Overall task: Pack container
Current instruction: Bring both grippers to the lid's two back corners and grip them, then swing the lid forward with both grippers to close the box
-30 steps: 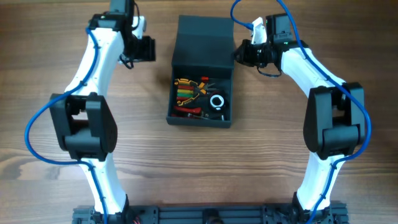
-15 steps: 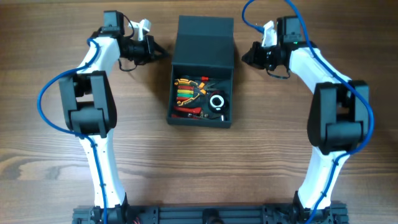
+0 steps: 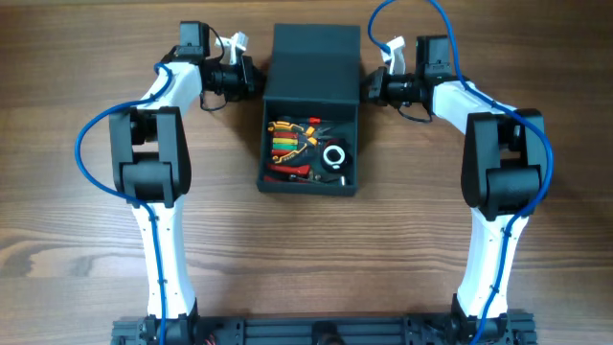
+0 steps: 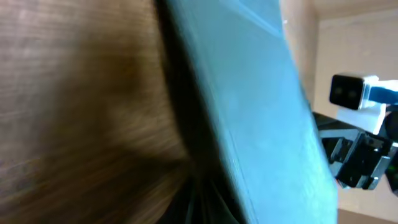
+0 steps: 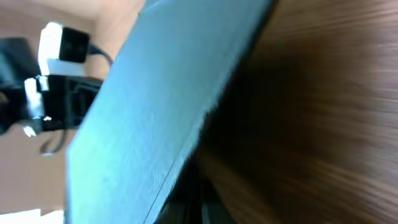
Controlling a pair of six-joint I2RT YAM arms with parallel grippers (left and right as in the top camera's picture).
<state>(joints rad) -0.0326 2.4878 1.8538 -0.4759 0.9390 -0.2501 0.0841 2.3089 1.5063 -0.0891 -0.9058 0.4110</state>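
Container (image 3: 308,184) sits at the middle of the wooden table (image 3: 77,192), open, with its flat lid (image 3: 314,59) swung up on the far side. Inside the container lies a jumble of small tools (image 3: 292,144) with red, yellow and green handles, and a white ring (image 3: 333,156) lies toward its right wall.

Left gripper (image 3: 257,79) is at the lid's left edge, right gripper (image 3: 365,89) at the lid's right edge, each just beside or touching it; which of the two cannot be told. Both wrist views are blurred and filled by the teal lid surface close against the lens, with wood grain beside it, and both grippers are shut. Beyond the lid, the left wrist view catches the right arm's white-and-black wrist camera (image 4: 349,92). Nothing else lies on the table around the container.
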